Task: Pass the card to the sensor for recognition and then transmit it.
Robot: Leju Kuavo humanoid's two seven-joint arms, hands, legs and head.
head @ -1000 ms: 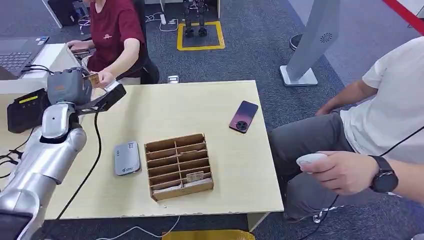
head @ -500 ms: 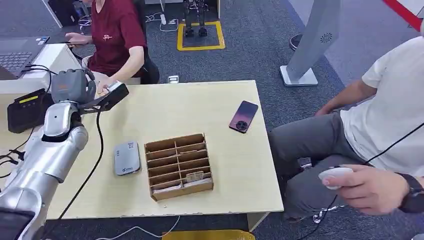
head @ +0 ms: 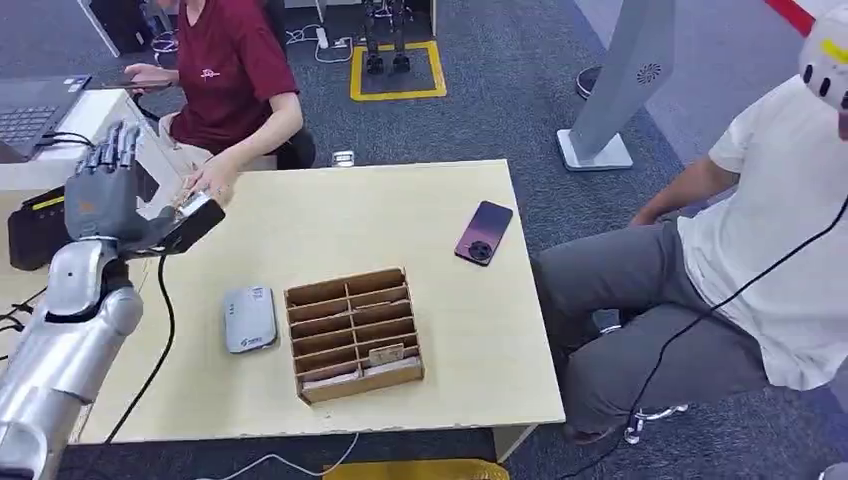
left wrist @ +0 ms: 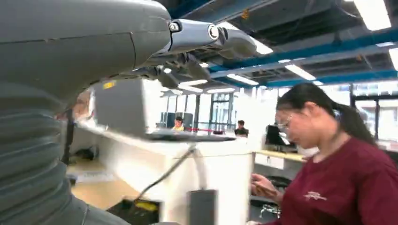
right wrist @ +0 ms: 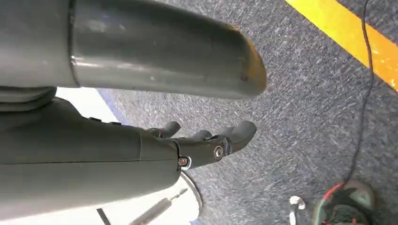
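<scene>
My left hand (head: 98, 190) is raised over the table's far left corner with its fingers spread upward and nothing in them. In the left wrist view the same fingers (left wrist: 206, 35) stretch out straight and bare. A person in a red shirt (head: 232, 70) sits behind that corner, one hand (head: 210, 180) resting on the table edge right beside my left hand. I cannot make out a card in that hand. The grey card sensor (head: 250, 318) lies flat on the table left of the wooden card rack (head: 352, 333). My right hand (right wrist: 206, 140) hangs over the carpet, holding nothing.
The rack holds a few cards (head: 388, 352) in its near slots. A dark red phone (head: 484, 232) lies at the table's right side. A black device (head: 35, 225) sits at the far left. A person in a white shirt (head: 780, 230) sits to the right.
My left hand no longer holds the tan card; its fingers have spread and it has drawn back left. The red-shirted person's hand now rests on the table. The seated person's hand with the mouse has left the picture.
</scene>
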